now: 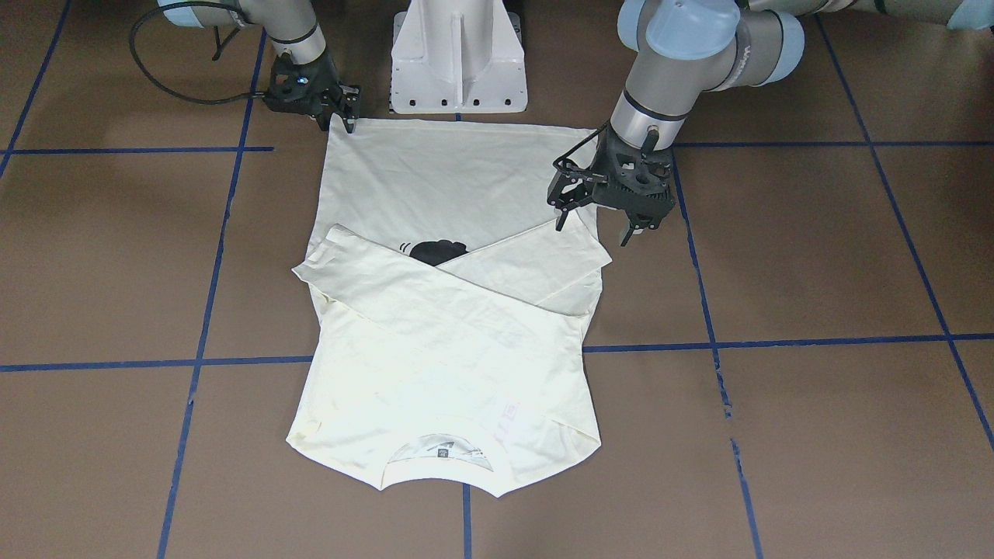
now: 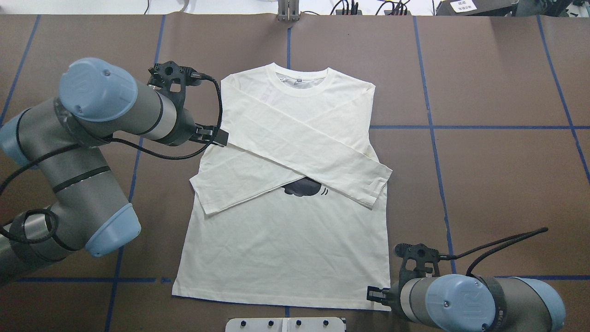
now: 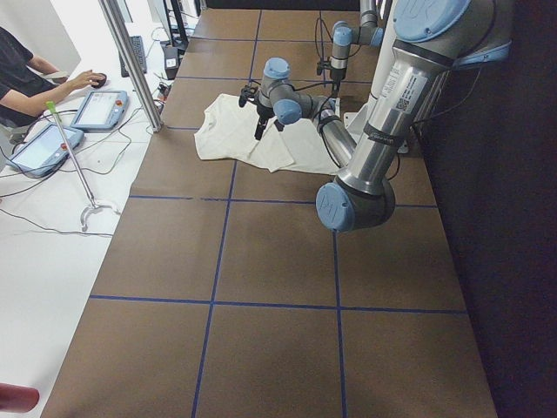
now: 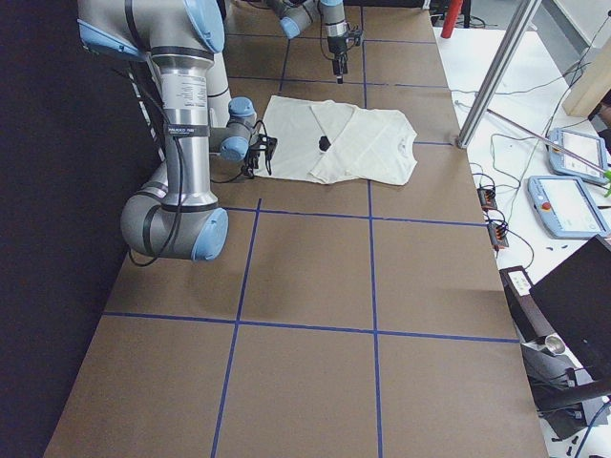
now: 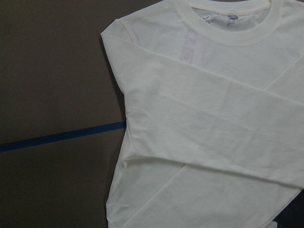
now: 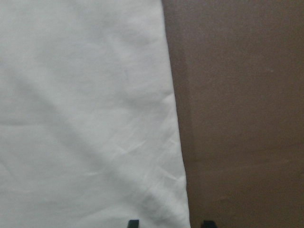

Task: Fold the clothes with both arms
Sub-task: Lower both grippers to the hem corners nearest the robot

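Overhead exterior view puts my left hand (image 1: 592, 233) at the side edge of the T-shirt (image 2: 286, 230), level with the crossed sleeves (image 2: 295, 133). From across the table its fingers stand wide apart and hold nothing. They point down over the shirt's edge, just beside the cuff that ends on that side. The tips do not touch the cloth.

My right hand (image 1: 339, 118) sits at the hem (image 2: 276, 299) corner on my right. Its wrist camera shows two dark fingertips (image 6: 134, 222) parted, with the shirt's straight side edge running between them. Nothing is clamped.

Outward from both hands the brown table (image 2: 484, 184) lies bare for a long way on either side of the shirt. It is matte and crossed by blue tape lines (image 2: 479, 127). The white pedestal (image 1: 458, 54) stands just beyond the hem, between my two arms.

The T-shirt lies flat near the table's middle, hem toward me and ribbed round collar (image 2: 304, 82) away. Both long sleeves are folded in and cross over the chest in an X. Below the crossing a little of the black cat print (image 2: 304, 188) shows. The cloth is cream, soft and thin, with light creases across the lower body. A faint reddish mark shows through the sleeve near the collar.
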Motion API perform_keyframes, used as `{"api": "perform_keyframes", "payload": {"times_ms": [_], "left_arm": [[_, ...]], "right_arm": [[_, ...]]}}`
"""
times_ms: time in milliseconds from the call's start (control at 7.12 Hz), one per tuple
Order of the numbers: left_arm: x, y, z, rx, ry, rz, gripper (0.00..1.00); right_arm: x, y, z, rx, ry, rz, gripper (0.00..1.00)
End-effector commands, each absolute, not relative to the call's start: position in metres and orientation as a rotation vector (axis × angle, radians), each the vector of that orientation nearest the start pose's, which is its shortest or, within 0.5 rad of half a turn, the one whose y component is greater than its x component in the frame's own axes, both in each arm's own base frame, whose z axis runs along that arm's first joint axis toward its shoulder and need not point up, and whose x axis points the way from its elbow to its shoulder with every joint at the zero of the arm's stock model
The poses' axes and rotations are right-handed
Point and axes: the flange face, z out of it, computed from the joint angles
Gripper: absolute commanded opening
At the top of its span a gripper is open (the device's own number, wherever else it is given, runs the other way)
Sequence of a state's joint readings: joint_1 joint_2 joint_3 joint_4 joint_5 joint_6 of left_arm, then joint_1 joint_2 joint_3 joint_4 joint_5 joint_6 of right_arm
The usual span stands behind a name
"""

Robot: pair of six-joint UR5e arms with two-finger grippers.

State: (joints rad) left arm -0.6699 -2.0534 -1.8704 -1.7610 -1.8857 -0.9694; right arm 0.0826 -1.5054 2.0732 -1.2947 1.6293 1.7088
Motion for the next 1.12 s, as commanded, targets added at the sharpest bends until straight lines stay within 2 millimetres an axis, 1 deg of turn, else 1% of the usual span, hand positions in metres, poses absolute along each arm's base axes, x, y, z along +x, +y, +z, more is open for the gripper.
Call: {"api": "perform_keyframes", "payload": {"times_ms": [0, 140, 281, 421, 561, 702, 842, 982], "left_arm": [[0.415, -0.459, 0.232, 0.339, 0.949, 0.092, 1.0], [0.415, -0.459, 0.231, 0.341, 0.951, 0.093, 1.0], [0.417, -0.46, 0.231, 0.341, 0.95, 0.092, 1.0], [0.418, -0.458, 0.233, 0.327, 0.953, 0.076, 1.0], [0.428, -0.449, 0.24, 0.225, 0.986, 0.002, 1.0], [0.44, -0.421, 0.254, 0.115, 0.993, -0.096, 1.0], [0.446, -0.387, 0.254, 0.073, 1.012, -0.146, 1.0], [0.451, -0.344, 0.266, 0.06, 0.999, -0.148, 1.0]], "right_arm": [[-0.486, -0.167, 0.364, -0.091, -0.85, 0.177, 0.1], [-0.486, -0.167, 0.362, -0.093, -0.854, 0.176, 0.0], [-0.486, -0.166, 0.361, -0.106, -0.855, 0.17, 0.0], [-0.482, -0.169, 0.355, -0.105, -0.871, 0.176, 0.0], [-0.472, -0.172, 0.34, -0.106, -0.905, 0.2, 0.0], [-0.462, -0.185, 0.332, -0.098, -0.925, 0.221, 0.0], [-0.459, -0.189, 0.331, -0.093, -0.927, 0.228, 0.0], [-0.456, -0.193, 0.329, -0.09, -0.938, 0.234, 0.0]]}}
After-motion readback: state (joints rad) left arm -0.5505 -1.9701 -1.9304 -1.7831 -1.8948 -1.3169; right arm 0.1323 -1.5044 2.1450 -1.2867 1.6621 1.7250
